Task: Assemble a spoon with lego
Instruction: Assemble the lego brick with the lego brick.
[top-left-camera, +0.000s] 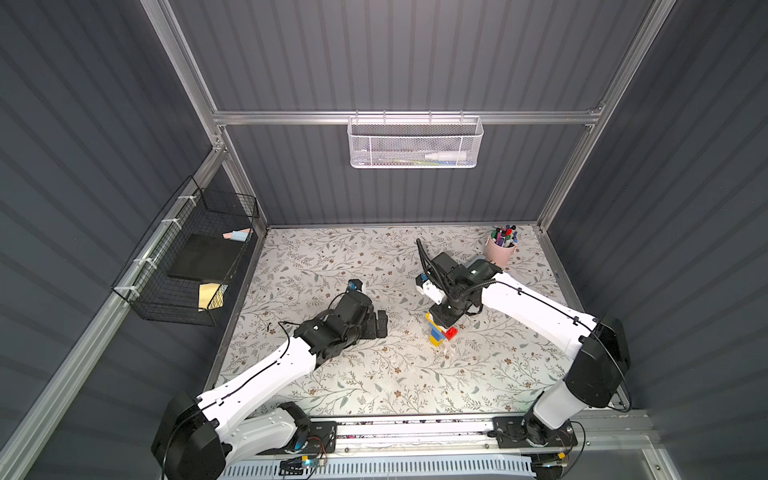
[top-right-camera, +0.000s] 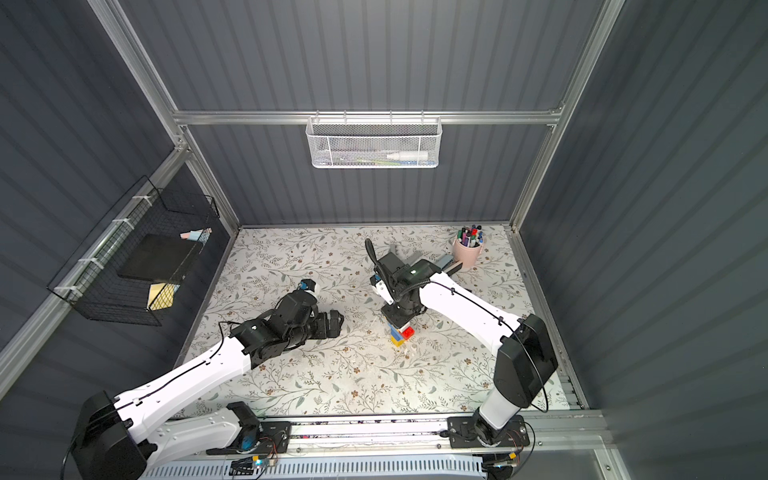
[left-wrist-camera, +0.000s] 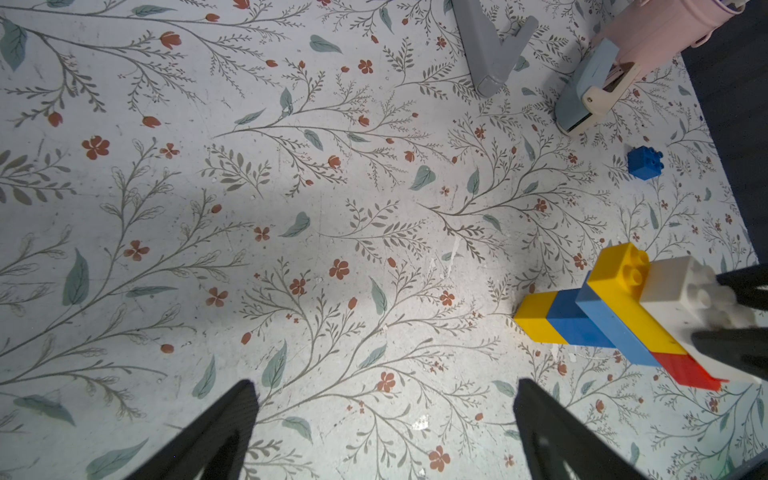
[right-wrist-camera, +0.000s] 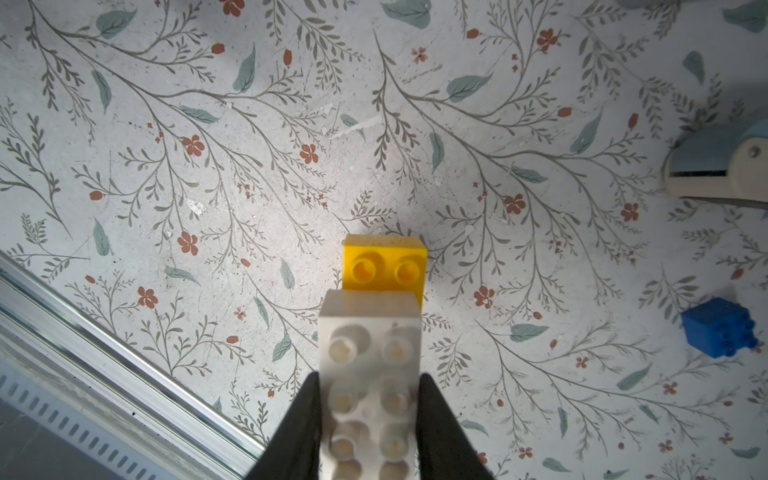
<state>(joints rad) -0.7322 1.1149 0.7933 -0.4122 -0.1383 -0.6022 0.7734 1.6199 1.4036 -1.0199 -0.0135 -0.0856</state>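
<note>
The spoon (top-left-camera: 438, 334) (top-right-camera: 400, 334) stands on end on the floral table, right of centre in both top views. In the left wrist view the spoon (left-wrist-camera: 615, 316) shows a yellow-and-blue handle touching the table, then blue, yellow, white and red bricks. My right gripper (top-left-camera: 444, 320) (right-wrist-camera: 370, 378) comes down from above and is shut on the white brick (right-wrist-camera: 370, 345) at the top; a yellow brick (right-wrist-camera: 384, 266) shows beyond it. My left gripper (top-left-camera: 382, 324) (left-wrist-camera: 386, 386) hangs open and empty to the left of the spoon. A loose blue lego brick (left-wrist-camera: 645, 163) (right-wrist-camera: 719, 328) lies apart on the table.
A grey V-shaped piece (left-wrist-camera: 490, 50), a pale blue and cream hand tool (left-wrist-camera: 590, 91) and a pink cup of pens (top-left-camera: 501, 249) sit at the back right. A black wire basket (top-left-camera: 187, 257) hangs on the left wall and a white mesh basket (top-left-camera: 415, 143) on the back wall.
</note>
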